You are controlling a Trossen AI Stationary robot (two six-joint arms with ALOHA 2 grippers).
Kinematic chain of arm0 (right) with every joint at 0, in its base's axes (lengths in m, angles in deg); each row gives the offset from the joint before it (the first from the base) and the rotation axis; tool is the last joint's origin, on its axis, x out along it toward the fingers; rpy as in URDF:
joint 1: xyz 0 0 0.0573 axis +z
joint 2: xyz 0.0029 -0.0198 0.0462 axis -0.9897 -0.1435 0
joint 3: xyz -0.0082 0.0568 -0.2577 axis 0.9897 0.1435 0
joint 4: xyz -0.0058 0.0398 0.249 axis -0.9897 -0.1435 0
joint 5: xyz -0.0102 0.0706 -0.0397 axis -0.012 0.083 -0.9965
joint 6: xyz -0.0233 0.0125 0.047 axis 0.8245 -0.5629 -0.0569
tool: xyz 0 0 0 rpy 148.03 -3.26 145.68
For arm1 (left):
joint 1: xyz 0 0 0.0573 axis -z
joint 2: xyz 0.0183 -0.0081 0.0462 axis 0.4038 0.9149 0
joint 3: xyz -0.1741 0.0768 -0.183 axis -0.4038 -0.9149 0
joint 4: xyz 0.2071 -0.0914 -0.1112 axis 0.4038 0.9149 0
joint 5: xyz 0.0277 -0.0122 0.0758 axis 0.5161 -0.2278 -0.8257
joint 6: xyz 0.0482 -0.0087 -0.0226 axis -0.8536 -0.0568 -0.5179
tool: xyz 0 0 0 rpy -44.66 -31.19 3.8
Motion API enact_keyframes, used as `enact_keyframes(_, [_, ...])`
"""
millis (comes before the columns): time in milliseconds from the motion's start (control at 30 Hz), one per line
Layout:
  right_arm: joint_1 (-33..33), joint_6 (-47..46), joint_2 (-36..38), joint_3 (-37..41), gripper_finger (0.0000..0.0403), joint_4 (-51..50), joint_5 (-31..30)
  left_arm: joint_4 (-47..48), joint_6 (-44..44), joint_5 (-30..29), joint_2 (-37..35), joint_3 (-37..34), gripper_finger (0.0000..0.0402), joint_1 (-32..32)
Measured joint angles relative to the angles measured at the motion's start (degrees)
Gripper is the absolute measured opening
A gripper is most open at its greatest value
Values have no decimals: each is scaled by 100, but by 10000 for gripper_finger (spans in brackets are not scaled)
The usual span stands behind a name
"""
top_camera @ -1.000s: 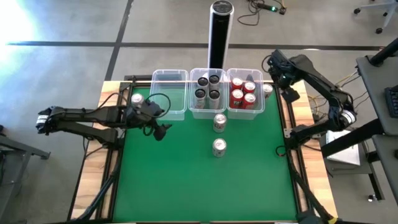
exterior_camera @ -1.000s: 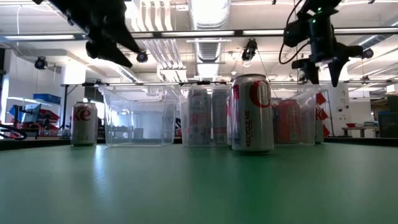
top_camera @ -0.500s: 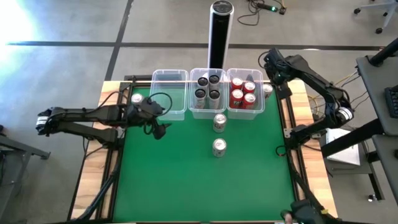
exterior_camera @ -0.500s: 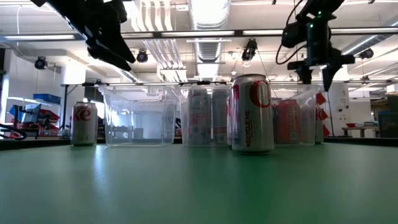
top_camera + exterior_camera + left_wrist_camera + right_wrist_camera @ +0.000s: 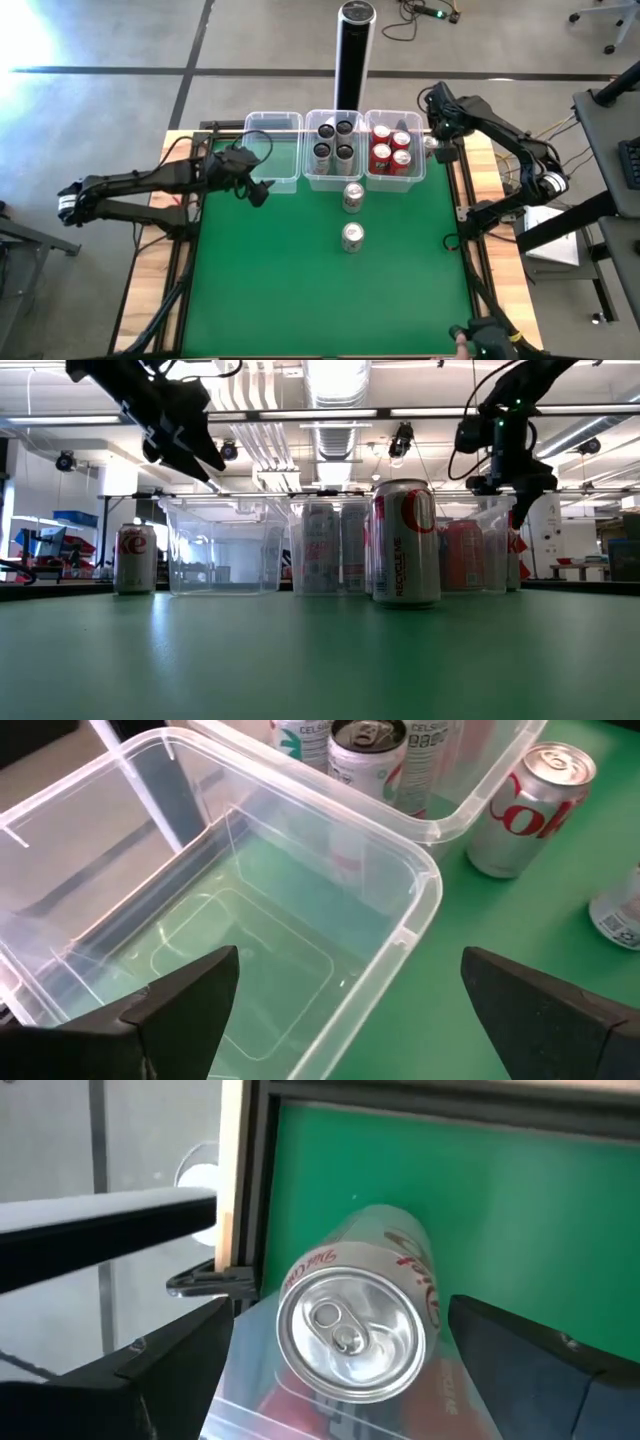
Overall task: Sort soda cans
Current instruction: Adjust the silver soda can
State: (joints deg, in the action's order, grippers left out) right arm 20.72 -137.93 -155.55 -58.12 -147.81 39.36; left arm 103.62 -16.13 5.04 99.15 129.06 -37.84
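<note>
L pincer (image 5: 258, 188) moved over empty clear plastic bin (image 5: 272, 150), wide; R pincer (image 5: 443, 142) dropped over silver-white can (image 5: 362, 1312) beside red-can bin (image 5: 393, 172), wide.

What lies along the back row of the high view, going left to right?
Left gripper → empty clear bin → bin of dark cans → bin of red cans → silver can under the right gripper.

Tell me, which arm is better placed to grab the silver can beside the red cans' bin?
Right. Its open gripper hangs over that can, a finger on each side; the left gripper is across the table by the empty bin.
</note>
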Motion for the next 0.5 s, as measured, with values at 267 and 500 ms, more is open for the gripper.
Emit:
enact_keyframes(267, [-250, 103, 1, 362, 364, 426, 446, -135, -58, 284, 166, 0, 367, -208])
enact_keyframes(500, [-336, 122, 1, 644, 364, 793, 698, -356, -96, 399, 360, 2, 367, -233])
